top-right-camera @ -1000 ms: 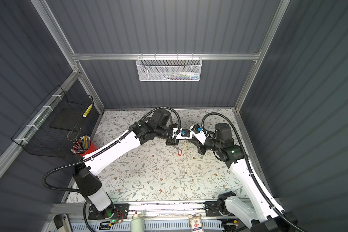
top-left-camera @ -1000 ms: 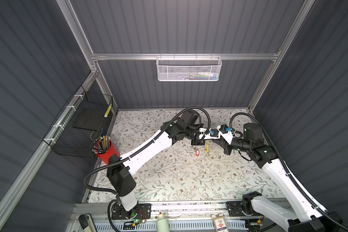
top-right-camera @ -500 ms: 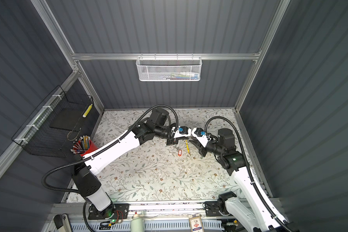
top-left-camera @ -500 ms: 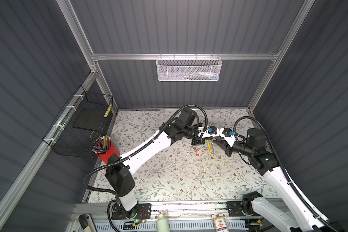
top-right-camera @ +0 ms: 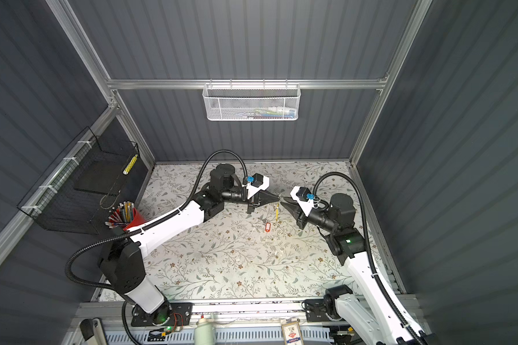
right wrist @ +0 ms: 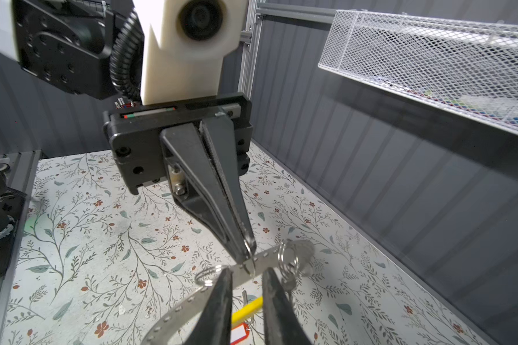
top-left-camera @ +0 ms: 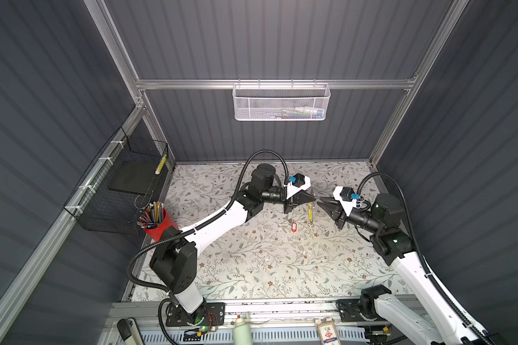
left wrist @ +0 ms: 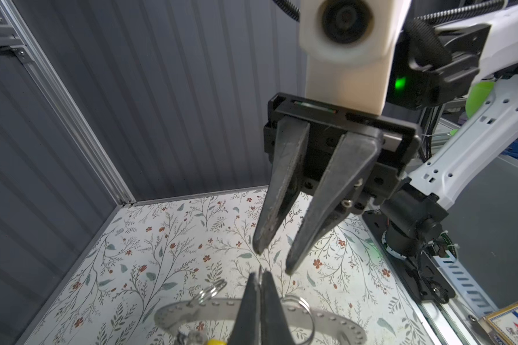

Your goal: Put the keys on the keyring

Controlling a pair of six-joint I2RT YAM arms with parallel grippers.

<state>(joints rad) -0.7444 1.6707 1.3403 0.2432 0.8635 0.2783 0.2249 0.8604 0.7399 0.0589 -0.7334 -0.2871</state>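
The left claw [left wrist: 259,283] is clenching edge-on around the studded strip of the keyring [right wrist: 174,312] and is holding it in the air above the table [top-left-camera: 251,268]. The right claw [left wrist: 274,261] is hovering tip to tip with it, jaws released and gripping nothing. The hoop is hanging from the grip, its yellow segment [right wrist: 248,308] lowest. A small split ring [right wrist: 288,263] is already riding on the strip just beside the grip, carrying a blurred silvery piece, probably a key. The red-tagged key [top-left-camera: 294,226] appears to be lying on the table below, not yet threaded. The step in hand is probably grasping the hoop with the right claw. For a good result, the left claw should be holding the hoop motionless while the right claw closes on it, leaving the loop free for threading.
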